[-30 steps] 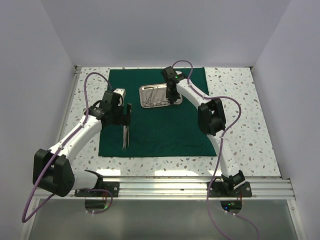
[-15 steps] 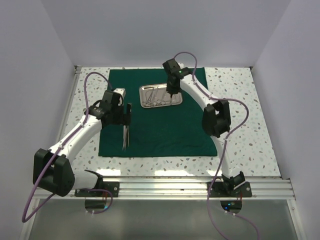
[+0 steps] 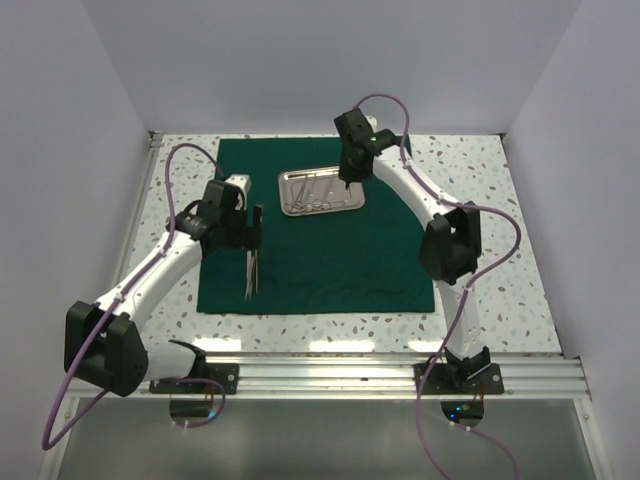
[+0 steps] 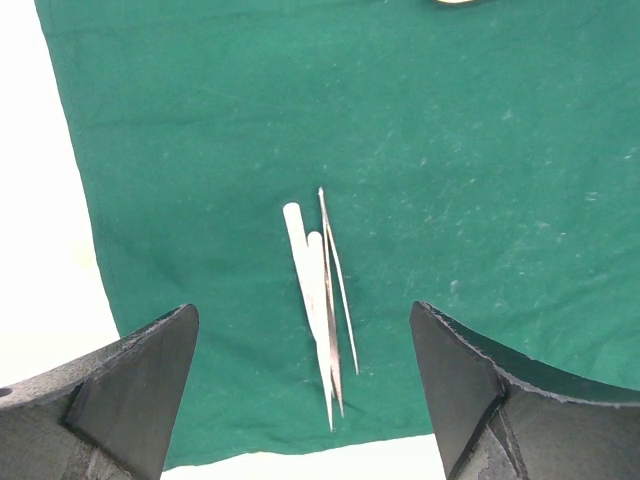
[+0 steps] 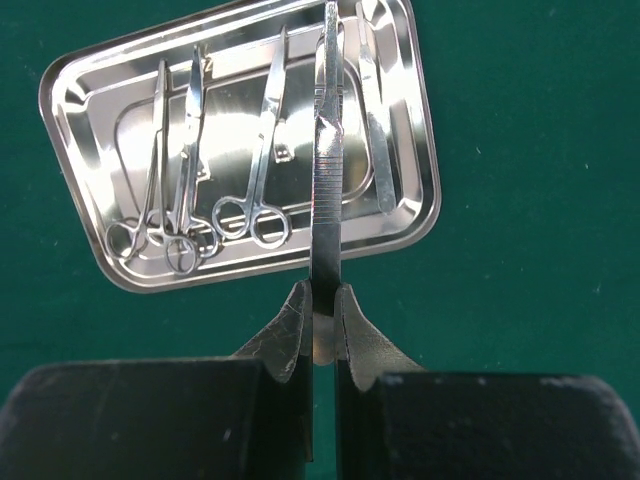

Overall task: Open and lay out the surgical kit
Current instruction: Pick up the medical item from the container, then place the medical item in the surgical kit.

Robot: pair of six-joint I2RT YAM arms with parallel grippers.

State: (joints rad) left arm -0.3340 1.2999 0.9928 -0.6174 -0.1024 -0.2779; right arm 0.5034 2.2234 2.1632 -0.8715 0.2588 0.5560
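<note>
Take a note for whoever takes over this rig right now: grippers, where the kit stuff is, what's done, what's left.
Left gripper: open, hovering over tweezers laid on the green cloth.
Right gripper: shut on a slim ridged instrument, over the steel tray.
Done: cloth spread flat, tray on it, tweezers out.
Left: set down the held instrument; three ring-handled instruments and one slim one lie in the tray.
</note>
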